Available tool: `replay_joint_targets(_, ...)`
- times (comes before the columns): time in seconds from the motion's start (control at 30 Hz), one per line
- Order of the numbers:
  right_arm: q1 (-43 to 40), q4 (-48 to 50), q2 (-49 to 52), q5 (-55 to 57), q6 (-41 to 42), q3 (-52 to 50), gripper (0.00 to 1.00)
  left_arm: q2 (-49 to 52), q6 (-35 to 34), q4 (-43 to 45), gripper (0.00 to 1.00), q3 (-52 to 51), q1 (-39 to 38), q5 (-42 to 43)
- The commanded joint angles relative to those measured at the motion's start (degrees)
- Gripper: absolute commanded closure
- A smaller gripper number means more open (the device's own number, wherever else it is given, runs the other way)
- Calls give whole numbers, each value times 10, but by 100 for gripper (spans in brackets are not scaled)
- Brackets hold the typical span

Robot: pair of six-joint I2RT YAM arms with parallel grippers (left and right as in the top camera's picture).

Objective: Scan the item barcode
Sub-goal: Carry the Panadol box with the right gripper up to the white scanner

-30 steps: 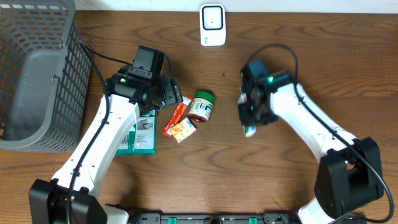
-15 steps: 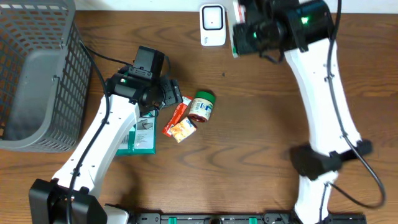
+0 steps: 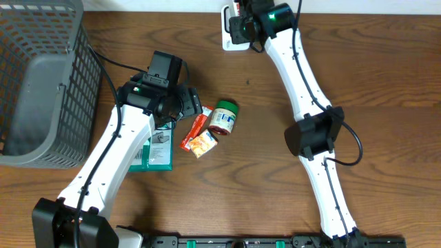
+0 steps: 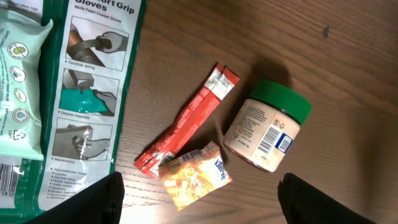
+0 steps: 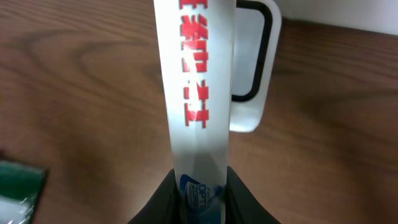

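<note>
Scanner [image 5: 255, 62] sits just beyond the right pincer [image 5: 199, 190], which pinches a white tube [image 5: 196, 81] (red lettering); left pincer [image 4: 202, 202] hangs spread.

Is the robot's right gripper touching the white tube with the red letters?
Touching. The right wrist view shows the right gripper pinching the white tube from both sides at its lower end, with no gap.

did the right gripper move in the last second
Yes. The right gripper went from right of the jar to over the scanner at the far edge.
</note>
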Motion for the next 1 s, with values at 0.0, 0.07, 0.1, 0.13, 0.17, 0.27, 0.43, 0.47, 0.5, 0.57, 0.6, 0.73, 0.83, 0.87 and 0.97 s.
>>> replay_joint_targets(0.0,-6,19,24,17,7,13,83,3,6,-2,19,-3,2,-7)
replay_joint_targets(0.07,-7,28,37,17,7,13,83,3,6,-2,19,-3,2,-7)
replay_joint_targets(0.1,-7,33,45,18,7,13,84,3,6,-2,19,-3,2,-7)
replay_joint_targets(0.13,-7,36,51,21,8,13,85,3,6,-2,19,-3,2,-7)
replay_joint_targets(0.17,-7,38,57,30,11,13,85,3,6,-2,19,-3,2,-7)
replay_joint_targets(0.27,-10,43,67,43,11,11,85,3,6,-2,19,-3,2,-7)
replay_joint_targets(0.43,-19,49,68,42,13,11,85,3,6,-2,19,-3,2,-7)
replay_joint_targets(0.47,-20,49,68,42,13,11,85,3,6,-2,19,-3,2,-7)
replay_joint_targets(0.5,-21,49,68,42,14,11,85,3,6,-2,19,-3,2,-7)
replay_joint_targets(0.57,-21,49,68,42,16,11,85,3,6,-2,19,-3,2,-7)
replay_joint_targets(0.6,-21,50,68,40,16,11,85,3,6,-2,19,-3,2,-7)
replay_joint_targets(0.73,-18,48,68,40,17,11,85,3,6,-2,19,-3,2,-7)
replay_joint_targets(0.83,-15,48,68,40,17,11,85,3,6,-2,19,-3,2,-7)
replay_joint_targets(0.87,-15,48,68,40,18,11,85,3,6,-2,19,-3,2,-7)
replay_joint_targets(0.97,-15,46,68,40,17,11,86,3,6,-2,19,-3,2,-7)
